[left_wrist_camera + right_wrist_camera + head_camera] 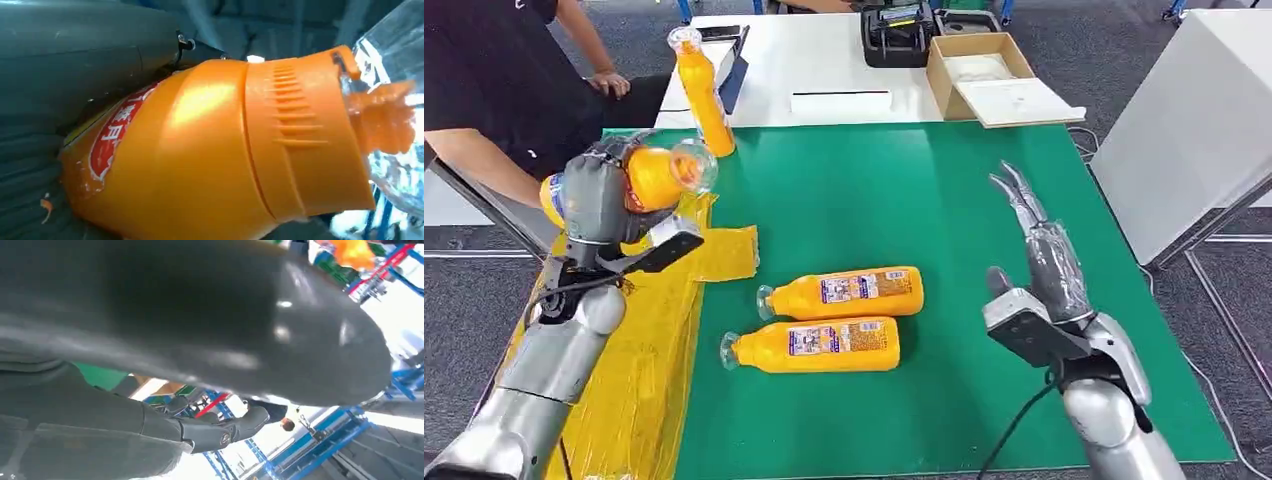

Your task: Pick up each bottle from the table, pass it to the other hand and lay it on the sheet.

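Observation:
My left hand (599, 200) grips an orange bottle (656, 176) with a clear cap, holding it on its side above the yellow sheet (639, 340) at the table's left. The left wrist view has that held bottle (210, 150) close up against my left hand (65, 75). Two more orange bottles lie side by side on the green mat: one (844, 293) farther, one (816, 345) nearer. A further bottle (703, 95) stands upright at the mat's far left corner. My right hand (1044, 275) is raised over the mat's right part, fingers straight and apart, holding nothing; its fingers (200, 325) show in the right wrist view.
A person (504, 80) in black sits at the far left beside the table. Behind the green mat (984, 180) on a white table stand an open cardboard box (994, 75), a black case (899, 35) and a white slab (839, 102). A white cabinet (1194, 130) stands to the right.

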